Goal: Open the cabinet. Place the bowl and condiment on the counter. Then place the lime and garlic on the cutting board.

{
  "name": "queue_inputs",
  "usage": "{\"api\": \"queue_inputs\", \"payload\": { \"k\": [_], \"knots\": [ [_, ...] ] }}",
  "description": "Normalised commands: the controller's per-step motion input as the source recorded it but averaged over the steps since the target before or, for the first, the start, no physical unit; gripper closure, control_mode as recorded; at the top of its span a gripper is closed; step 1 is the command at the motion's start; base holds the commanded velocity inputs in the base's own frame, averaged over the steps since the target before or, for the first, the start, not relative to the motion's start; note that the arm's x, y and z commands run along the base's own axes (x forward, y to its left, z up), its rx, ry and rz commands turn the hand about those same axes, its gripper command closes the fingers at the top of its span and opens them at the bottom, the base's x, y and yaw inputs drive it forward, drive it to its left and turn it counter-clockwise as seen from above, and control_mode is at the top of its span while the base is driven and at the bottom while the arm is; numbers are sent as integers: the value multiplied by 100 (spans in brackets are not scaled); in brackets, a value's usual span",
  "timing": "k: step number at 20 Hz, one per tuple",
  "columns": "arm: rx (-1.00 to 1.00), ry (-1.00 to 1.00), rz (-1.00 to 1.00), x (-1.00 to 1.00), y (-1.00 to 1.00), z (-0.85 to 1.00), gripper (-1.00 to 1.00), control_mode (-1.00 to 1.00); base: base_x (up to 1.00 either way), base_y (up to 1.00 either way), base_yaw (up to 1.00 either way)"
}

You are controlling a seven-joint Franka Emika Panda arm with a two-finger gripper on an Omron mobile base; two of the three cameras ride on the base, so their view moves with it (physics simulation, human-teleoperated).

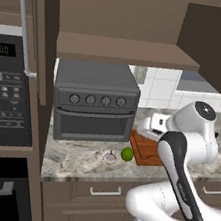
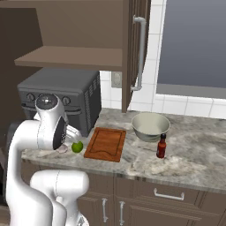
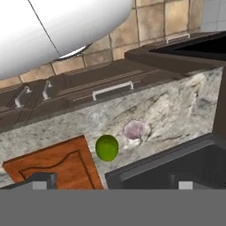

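Open-jawed gripper [image 3: 110, 185] hovering over the counter [image 2: 194, 159], with the lime [image 3: 107, 147] lying just ahead at twelve o'clock, beside the board [image 3: 53, 165] at its nine and the garlic [image 3: 135, 130] at its two.

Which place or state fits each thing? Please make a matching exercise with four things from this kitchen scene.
Things:
1. lime
2. bowl
3. condiment
4. cabinet

Places or states:
A. doors open
B. on the counter, in front of the bowl
C. on the counter, beside the garlic
D. on the counter, right of the cutting board

Pairs: 1-C, 2-D, 3-B, 4-A
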Motion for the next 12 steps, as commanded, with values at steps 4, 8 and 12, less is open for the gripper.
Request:
{"api": "queue_inputs", "payload": {
  "k": [4, 8, 12],
  "knots": [
    [0, 0, 18, 6, 0, -25, -100, -100, 0, 0, 0],
    [0, 0, 19, 14, 0, -33, -100, -100, 0, 0, 0],
    [-1, 0, 13, 16, 0, -29, -100, -100, 0, 0, 0]
  ]
}}
